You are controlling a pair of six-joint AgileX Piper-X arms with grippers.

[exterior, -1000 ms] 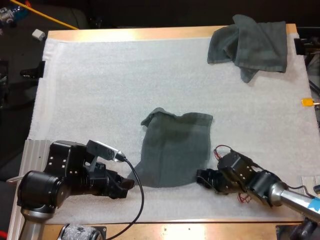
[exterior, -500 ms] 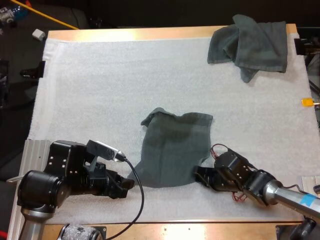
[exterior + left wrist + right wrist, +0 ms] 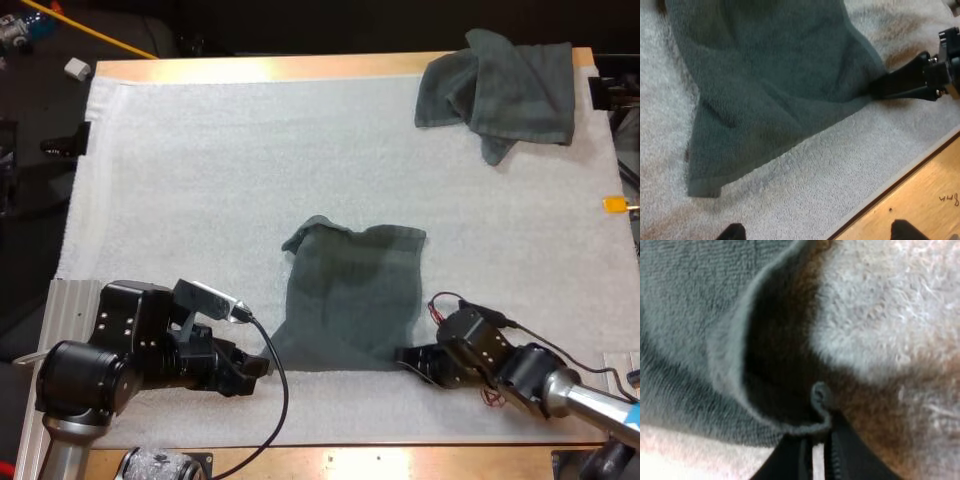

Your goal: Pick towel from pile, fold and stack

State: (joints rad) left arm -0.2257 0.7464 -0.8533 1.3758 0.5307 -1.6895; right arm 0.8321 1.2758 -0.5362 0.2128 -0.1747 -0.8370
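A dark grey-green towel [image 3: 350, 295] lies spread in the middle of the mat, its far left corner bunched up. My right gripper [image 3: 402, 357] sits low at the towel's near right corner. In the right wrist view its fingers [image 3: 787, 460] are closed on the curled towel edge [image 3: 735, 340], which rises off the mat there. My left gripper [image 3: 262, 368] hovers well above the mat by the towel's near left corner [image 3: 702, 187], its fingertips [image 3: 732, 232] wide apart with bare mat between them. Past the towel [image 3: 775, 85], the left wrist view shows the right gripper [image 3: 905, 82] at the other corner.
A crumpled pile of towels lies at the far right corner of the mat [image 3: 200, 180]. The table's wooden front edge [image 3: 920, 195] runs close behind both grippers.
My right gripper pushed in to the towel's near right corner, closed on it and drew back slightly, so the corner now reaches toward it. The left arm has not moved.
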